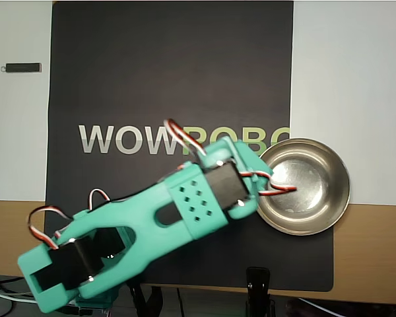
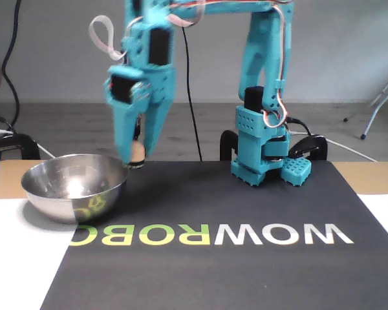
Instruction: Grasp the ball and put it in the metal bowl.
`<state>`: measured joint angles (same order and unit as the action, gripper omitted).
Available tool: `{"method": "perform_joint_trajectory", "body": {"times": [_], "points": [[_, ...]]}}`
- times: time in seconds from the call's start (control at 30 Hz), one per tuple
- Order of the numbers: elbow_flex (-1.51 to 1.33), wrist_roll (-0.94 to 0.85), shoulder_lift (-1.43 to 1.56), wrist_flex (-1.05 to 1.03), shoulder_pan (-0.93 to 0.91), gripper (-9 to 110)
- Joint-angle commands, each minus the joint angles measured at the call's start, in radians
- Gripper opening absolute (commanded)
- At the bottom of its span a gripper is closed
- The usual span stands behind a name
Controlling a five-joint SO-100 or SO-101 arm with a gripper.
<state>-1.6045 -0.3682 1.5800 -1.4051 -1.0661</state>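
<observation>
While "WOWROBO" marks the mat (image 2: 246,213), the gripper (image 2: 136,161) holds the ball (image 2: 137,153).

Overhead cam: mounted above, pointing straight down, arm base at bottom edge, mat (image 1: 171,79) filling most of frame, lettering upright, bowl (image 1: 323,218) at right. Fixed cam: low, near table height, close to mat's (image 2: 246,213) far end, facing arm base head-on w/ wall behind, so lettering upside down and bowl (image 2: 64,197) at left, i.e. roughly opposite orientation to overhead. Shared by both: mat w/ lettering, bowl, arm (image 1: 185,211) (image 2: 265,97).
</observation>
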Motion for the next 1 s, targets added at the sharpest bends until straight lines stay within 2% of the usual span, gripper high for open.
{"method": "perform_joint_trajectory", "body": {"times": [0.0, 0.53, 0.97], "points": [[0.092, 0.006, -0.04, 0.003, -0.021, 19], [0.307, 0.0, -0.261, 0.006, -0.114, 20], [0.416, -0.002, -0.362, 0.006, -0.117, 20]]}}
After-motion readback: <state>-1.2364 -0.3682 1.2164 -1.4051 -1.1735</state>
